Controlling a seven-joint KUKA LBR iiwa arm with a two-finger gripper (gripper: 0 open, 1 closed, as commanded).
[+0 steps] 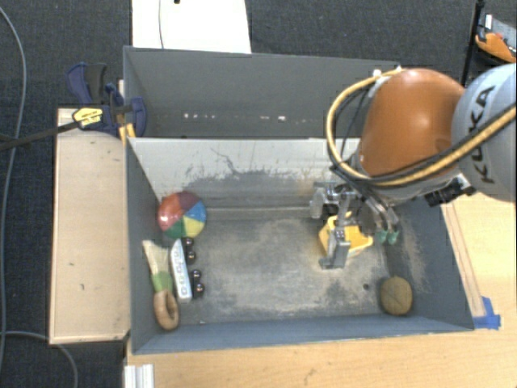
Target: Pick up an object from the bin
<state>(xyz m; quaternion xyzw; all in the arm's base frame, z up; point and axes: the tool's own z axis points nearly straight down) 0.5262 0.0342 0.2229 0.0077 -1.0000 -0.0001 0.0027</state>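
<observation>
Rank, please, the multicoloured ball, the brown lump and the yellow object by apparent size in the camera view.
1. multicoloured ball
2. brown lump
Unranked: yellow object, partly hidden; the part that shows looks somewhat smaller than the lump.

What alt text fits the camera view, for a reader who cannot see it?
The gripper hangs over a yellow object right of centre in the grey bin. A brown lump lies nearby; a multicoloured ball lies at the left.

One multicoloured ball [182,213], one white toy car [181,270], one yellow piece [347,238], one brown lump [396,295], one pale stick [153,259].
</observation>
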